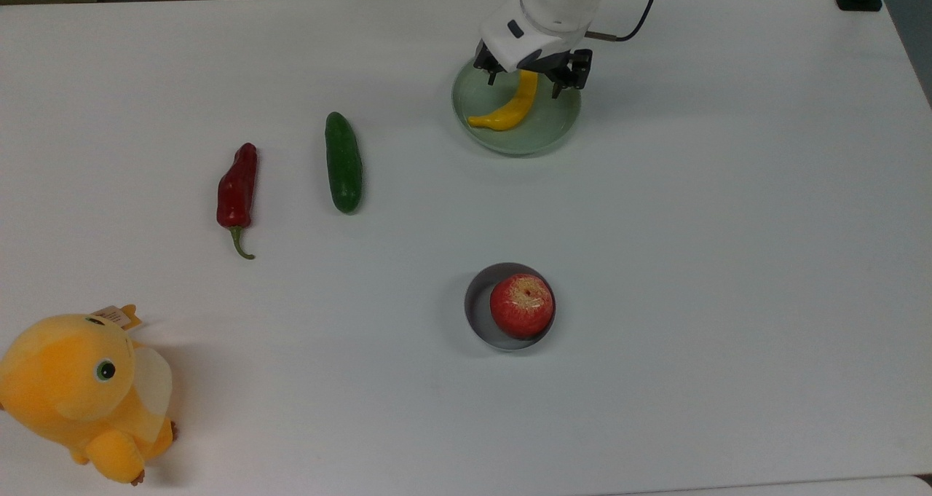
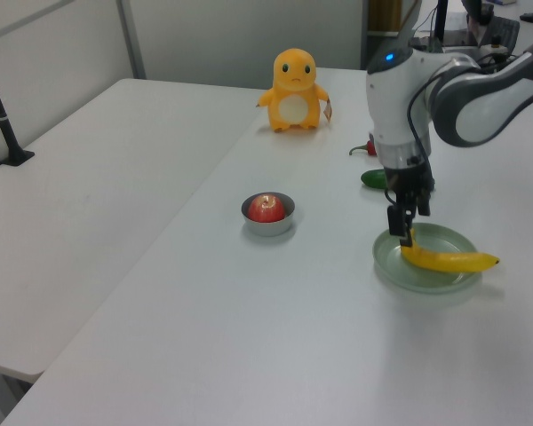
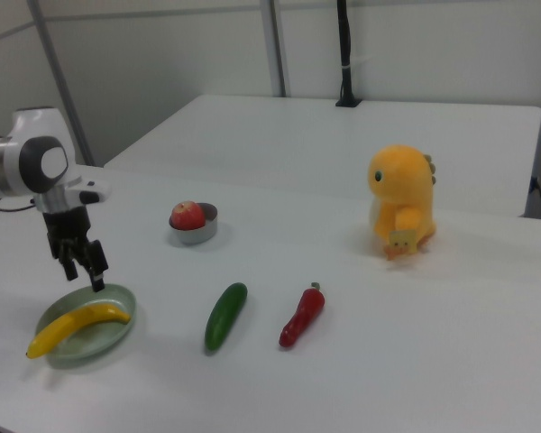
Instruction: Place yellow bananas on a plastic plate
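The yellow banana (image 1: 510, 110) lies in the pale green plastic plate (image 1: 555, 133) near the table's far edge in the top view. One end of it reaches past the rim in the left view, where banana (image 2: 449, 260) and plate (image 2: 424, 277) sit at the lower right. My gripper (image 1: 526, 79) hangs just above the banana's far end, open, with a finger on each side and nothing held. In the right view the gripper (image 3: 83, 269) stands above the plate (image 3: 119, 336) and clear of the banana (image 3: 72, 327).
A green cucumber (image 1: 343, 162) and a red chili pepper (image 1: 237, 190) lie towards the top view's left of the plate. A red apple (image 1: 521, 305) sits in a small grey dish (image 1: 477, 303) mid-table. An orange-yellow plush toy (image 1: 80, 394) stands at the top view's lower left.
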Robot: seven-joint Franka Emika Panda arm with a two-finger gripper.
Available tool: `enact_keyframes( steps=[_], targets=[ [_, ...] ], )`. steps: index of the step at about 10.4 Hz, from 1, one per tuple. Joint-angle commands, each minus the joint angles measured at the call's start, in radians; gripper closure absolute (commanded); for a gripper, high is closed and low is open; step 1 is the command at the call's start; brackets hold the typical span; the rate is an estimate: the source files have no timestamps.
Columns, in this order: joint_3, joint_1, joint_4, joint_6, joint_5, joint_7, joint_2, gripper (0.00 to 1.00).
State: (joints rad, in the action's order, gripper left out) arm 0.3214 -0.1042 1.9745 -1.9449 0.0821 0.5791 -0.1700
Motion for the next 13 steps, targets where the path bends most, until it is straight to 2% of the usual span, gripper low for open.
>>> enact_keyframes(
  steps=[1, 4, 7, 9, 11, 13],
  targets=[
    [-0.053, 0.037, -0.099, 0.027, -0.008, 0.013, 0.047, 0.0],
    [-0.16, 0.035, -0.235, 0.118, -0.028, 0.007, 0.073, 0.0],
    [-0.293, 0.034, -0.25, 0.18, -0.053, -0.002, 0.18, 0.0],
    [-0.365, 0.032, -0.25, 0.219, -0.073, -0.11, 0.223, 0.0],
    [-0.407, 0.034, -0.25, 0.251, -0.116, -0.313, 0.248, 0.0],
    [-0.407, 0.029, -0.25, 0.238, -0.117, -0.416, 0.242, 0.0]
  ],
)
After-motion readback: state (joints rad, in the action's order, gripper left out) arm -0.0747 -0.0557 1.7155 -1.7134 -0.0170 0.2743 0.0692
